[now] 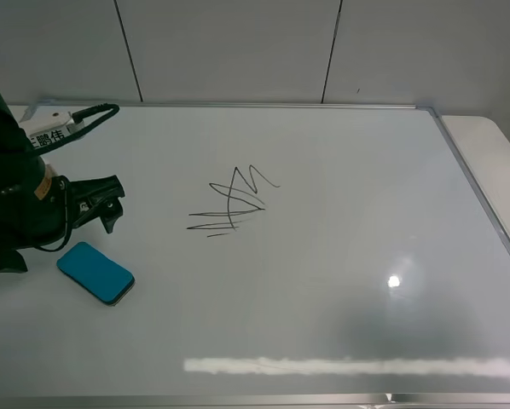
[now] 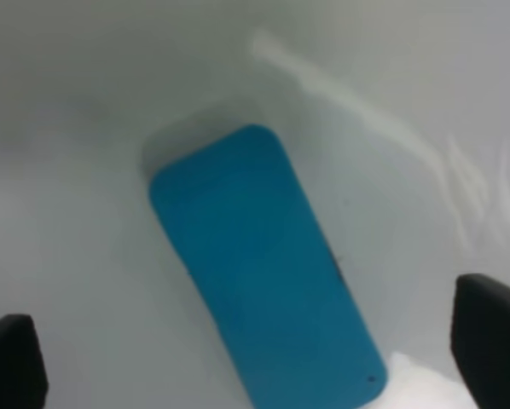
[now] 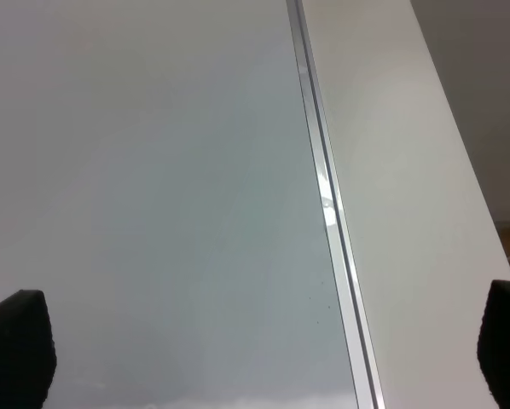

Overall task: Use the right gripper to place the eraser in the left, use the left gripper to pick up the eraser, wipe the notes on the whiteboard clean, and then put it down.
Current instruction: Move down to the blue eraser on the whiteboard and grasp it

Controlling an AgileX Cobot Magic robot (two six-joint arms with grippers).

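Your eraser (image 2: 263,273) lies flat between the left gripper's (image 1: 112,209) spread fingers, untouched. Its long axis runs diagonally across the whiteboard (image 1: 340,170). The right gripper (image 3: 259,345) is spread, empty.

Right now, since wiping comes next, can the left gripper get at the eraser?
Probably yes. The eraser lies flat on the whiteboard, and the left gripper hangs open right by it, with nothing between them.

Bright, even overhead light; glare spot and streak on whiteboard (image 1: 340,213); left wrist view blurred, eraser (image 2: 263,273) soft-edged.

Grey panelled wall (image 1: 238,51), white tabletop (image 1: 487,149)
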